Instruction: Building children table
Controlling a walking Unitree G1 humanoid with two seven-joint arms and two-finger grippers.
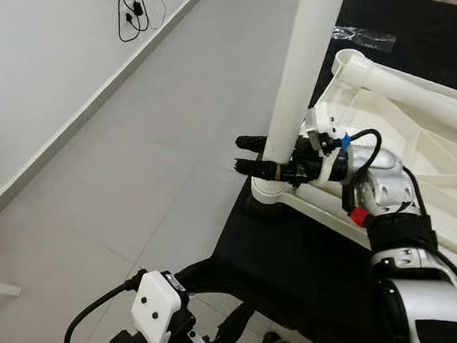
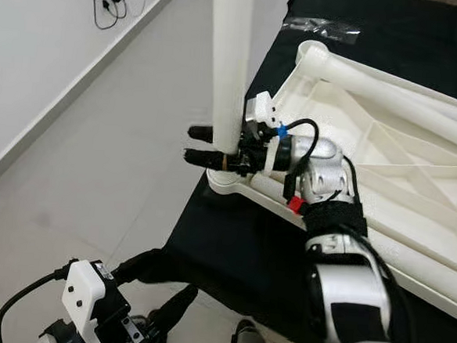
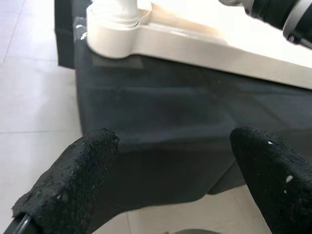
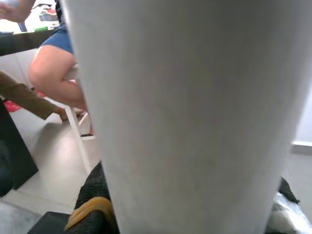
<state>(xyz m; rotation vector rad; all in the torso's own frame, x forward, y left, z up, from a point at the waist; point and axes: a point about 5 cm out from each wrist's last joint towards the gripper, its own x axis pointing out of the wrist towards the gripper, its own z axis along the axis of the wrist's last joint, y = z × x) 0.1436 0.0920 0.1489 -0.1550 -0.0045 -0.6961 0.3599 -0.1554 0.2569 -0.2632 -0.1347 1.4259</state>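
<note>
Left eye view: right gripper [image 1: 255, 156] squeezing white leg [image 1: 302, 75], standing in table [image 1: 418, 145] corner socket. Left gripper [image 3: 165, 180] open, low, near. Next, probably pushing leg down tight.

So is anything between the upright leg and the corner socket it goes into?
Nothing visible. The right hand grips the leg just above the socket, and the leg's base already sits at that corner of the upturned table.

Right claw [image 1: 249, 155] clamped; left claw [image 3: 170, 180] spread, low.
</note>
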